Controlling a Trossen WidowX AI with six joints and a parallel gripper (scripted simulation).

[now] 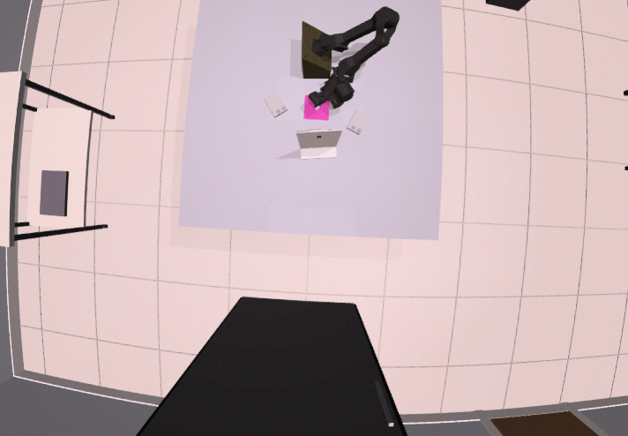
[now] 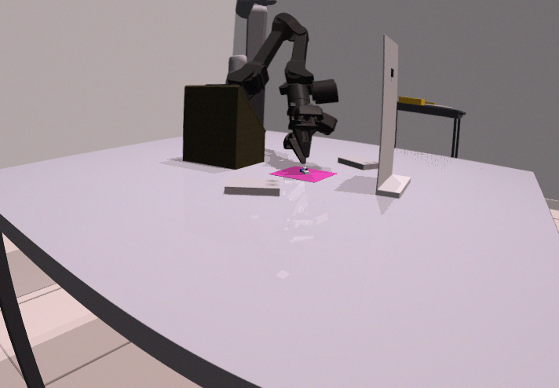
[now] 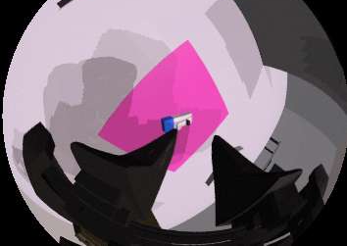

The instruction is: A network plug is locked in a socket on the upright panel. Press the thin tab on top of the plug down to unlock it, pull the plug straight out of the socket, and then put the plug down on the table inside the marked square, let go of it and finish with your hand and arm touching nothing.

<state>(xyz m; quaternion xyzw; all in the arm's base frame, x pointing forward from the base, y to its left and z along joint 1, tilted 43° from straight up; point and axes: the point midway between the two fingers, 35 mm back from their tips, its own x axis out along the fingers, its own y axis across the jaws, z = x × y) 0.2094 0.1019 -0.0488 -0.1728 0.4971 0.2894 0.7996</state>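
Observation:
The small plug, white with a blue end, lies on the table inside the pink marked square. My gripper is open, pointing down with its tips just above the plug. Nothing is between the fingers. In the wrist view the left fingertip overlaps the plug's lower edge; I cannot tell whether they touch. The upright panel stands beyond the square, and its dark socket opening is empty.
One flat light box lies to one side of the square and another to the other. The dark wedge-shaped stand under the arm's base stands behind the gripper.

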